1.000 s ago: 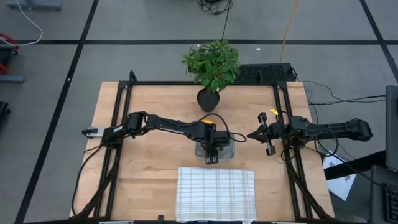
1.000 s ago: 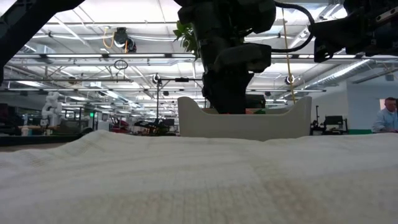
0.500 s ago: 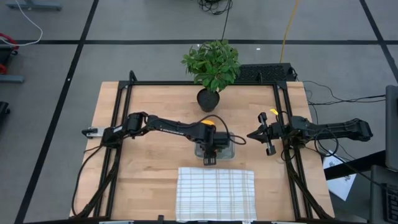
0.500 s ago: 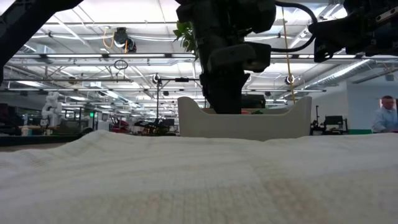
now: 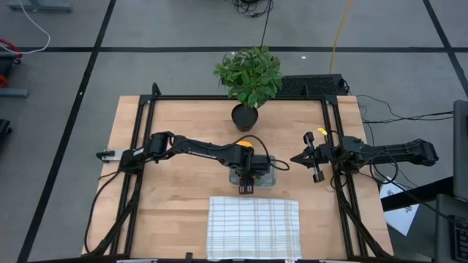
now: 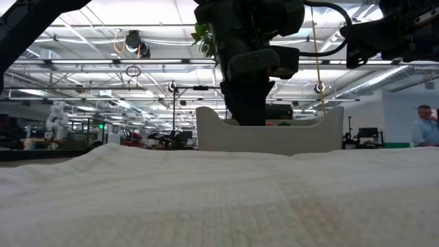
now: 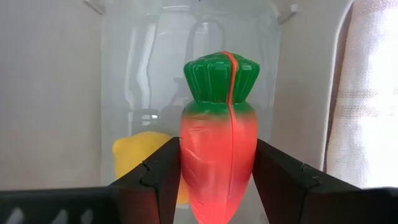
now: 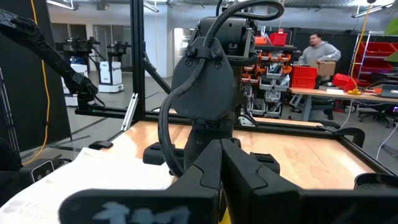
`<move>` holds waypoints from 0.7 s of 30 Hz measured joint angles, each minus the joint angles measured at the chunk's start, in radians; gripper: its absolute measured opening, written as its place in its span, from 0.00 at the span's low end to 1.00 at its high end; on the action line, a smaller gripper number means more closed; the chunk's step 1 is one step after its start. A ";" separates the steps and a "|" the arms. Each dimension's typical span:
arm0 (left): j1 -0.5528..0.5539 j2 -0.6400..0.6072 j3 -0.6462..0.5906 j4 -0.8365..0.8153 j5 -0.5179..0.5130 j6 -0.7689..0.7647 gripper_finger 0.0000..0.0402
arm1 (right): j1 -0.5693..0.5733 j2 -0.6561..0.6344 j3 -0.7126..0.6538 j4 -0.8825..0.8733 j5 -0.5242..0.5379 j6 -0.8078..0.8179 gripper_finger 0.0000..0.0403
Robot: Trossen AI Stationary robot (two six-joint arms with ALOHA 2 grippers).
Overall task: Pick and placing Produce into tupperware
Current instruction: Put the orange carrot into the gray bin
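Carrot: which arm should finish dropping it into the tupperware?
Left. Its gripper is holding the carrot right over the tupperware, where the lemon already lies. The right gripper waits off to the side by the table's right rail, holding nothing.

Tupperware (image 5: pixel 265 177) mid-table, just behind the cloth (image 5: pixel 254 226), lemon (image 7: pixel 142 163) inside it, plant (image 5: pixel 248 79) at the table's far edge
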 joint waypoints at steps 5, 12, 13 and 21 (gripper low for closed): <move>0.000 0.000 0.000 -0.002 0.000 0.032 0.44 | 0.000 0.000 0.000 0.000 0.000 0.000 0.00; 0.003 0.000 0.000 -0.008 0.000 0.062 0.44 | 0.000 0.000 0.000 0.000 0.000 0.000 0.00; 0.004 0.000 0.000 -0.007 0.000 0.064 0.44 | 0.000 0.000 0.000 0.000 0.000 0.000 0.00; 0.018 0.000 0.000 -0.008 0.000 0.068 0.44 | 0.000 0.000 0.000 0.000 0.000 0.000 0.00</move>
